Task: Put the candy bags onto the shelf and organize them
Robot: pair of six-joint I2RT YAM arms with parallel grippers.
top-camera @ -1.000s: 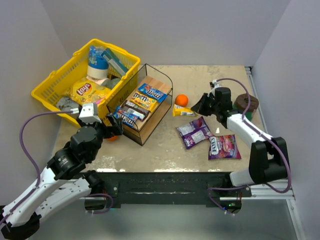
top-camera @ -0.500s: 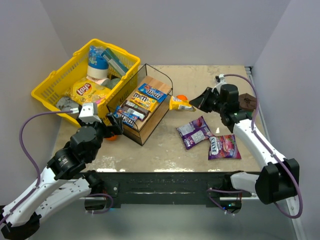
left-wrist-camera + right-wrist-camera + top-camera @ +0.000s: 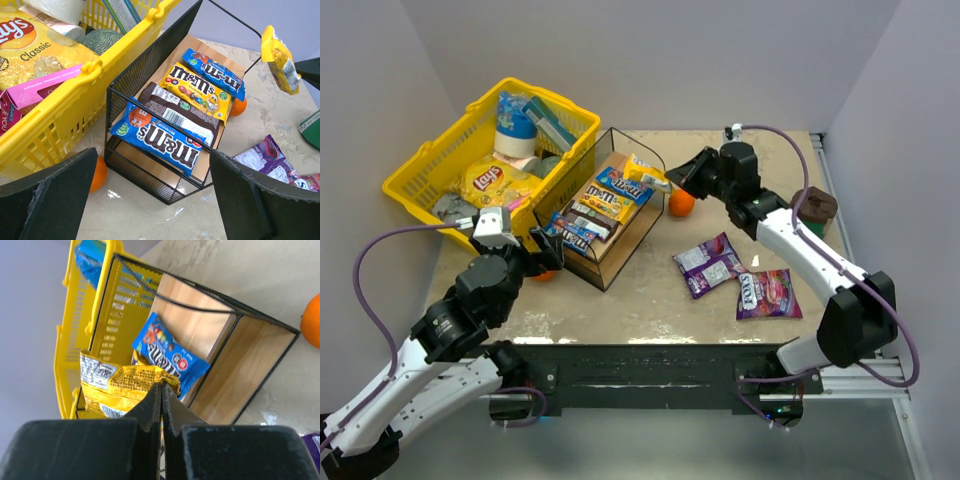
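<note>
The black wire shelf (image 3: 650,158) with wooden tiers stands beside the yellow basket; it also shows in the left wrist view (image 3: 112,125) and right wrist view (image 3: 260,367). It holds blue (image 3: 624,183), yellow (image 3: 603,203), brown (image 3: 592,217) and blue (image 3: 572,232) candy bags. My right gripper (image 3: 682,174) is shut on a yellow candy bag (image 3: 646,172), held above the shelf's far end; the bag shows in the right wrist view (image 3: 120,386) and left wrist view (image 3: 279,59). Two purple bags (image 3: 708,264) lie on the table. My left gripper (image 3: 548,258) is open by the shelf's near corner.
A yellow basket (image 3: 425,165) with a Lay's chip bag (image 3: 496,182) stands at the back left. One orange (image 3: 681,203) lies right of the shelf, another (image 3: 98,172) by its near left corner. A dark round object (image 3: 815,205) sits at the far right.
My right gripper has carried the yellow candy bag left from the table beside the orange to above the shelf's far end. The left arm has barely moved.
</note>
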